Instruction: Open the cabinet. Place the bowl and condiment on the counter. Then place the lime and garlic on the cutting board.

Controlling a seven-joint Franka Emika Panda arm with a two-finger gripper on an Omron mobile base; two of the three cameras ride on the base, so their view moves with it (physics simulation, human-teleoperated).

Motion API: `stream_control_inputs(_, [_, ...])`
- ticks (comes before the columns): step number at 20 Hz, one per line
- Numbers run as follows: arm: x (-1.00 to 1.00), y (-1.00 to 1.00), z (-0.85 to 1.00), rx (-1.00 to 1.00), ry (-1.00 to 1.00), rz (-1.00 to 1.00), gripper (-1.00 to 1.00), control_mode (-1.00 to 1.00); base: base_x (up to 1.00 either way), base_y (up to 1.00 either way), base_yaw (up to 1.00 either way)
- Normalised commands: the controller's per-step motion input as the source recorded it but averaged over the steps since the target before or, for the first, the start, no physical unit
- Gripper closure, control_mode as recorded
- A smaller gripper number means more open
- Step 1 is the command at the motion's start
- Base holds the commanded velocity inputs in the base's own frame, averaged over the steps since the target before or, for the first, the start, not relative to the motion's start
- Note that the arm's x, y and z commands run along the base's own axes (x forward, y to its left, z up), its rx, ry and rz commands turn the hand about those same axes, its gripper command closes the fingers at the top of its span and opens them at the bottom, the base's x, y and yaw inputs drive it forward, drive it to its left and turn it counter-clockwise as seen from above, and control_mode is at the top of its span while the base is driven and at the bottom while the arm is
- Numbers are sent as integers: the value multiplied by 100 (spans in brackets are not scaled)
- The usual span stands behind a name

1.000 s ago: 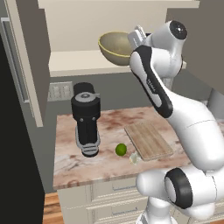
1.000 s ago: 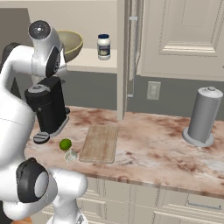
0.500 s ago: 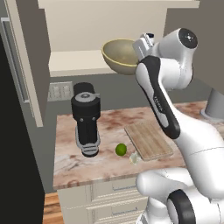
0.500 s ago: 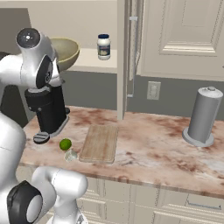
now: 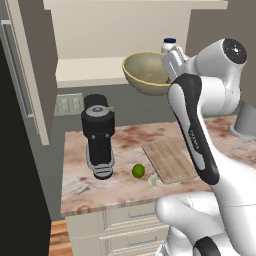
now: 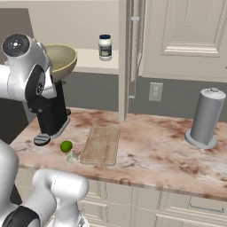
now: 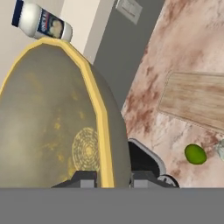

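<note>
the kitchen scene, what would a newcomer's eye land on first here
The wide olive-yellow bowl stands out, gripped at its rim by the gripper and carried clear of the open cabinet's shelf, where the white jar with a blue lid stands. Below, the lime and garlic lie on the marble counter beside the cutting board.

No readable text anywhere. The small white jar with a dark blue lid (image 7: 41, 24), at the upper left of the hand view, carries a label too blurred to read.
</note>
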Motion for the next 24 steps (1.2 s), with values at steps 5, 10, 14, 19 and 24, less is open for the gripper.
stream_control_inputs(5, [-50, -4, -25, -1, 3, -1, 100, -100, 0, 0, 0])
stream_control_inputs(10, [-26, -6, -42, 0, 0, -1, 100, -100, 0, 0, 0])
stream_control_inputs(14, [-2, -14, -37, 0, 0, 0, 100, -100, 0, 0, 0])
stream_control_inputs(19, [0, -28, -20, 0, 0, 0, 100, -100, 0, 0, 0])
stream_control_inputs(24, [-1, -28, -12, 0, 0, 0, 100, -100, 0, 0, 0])
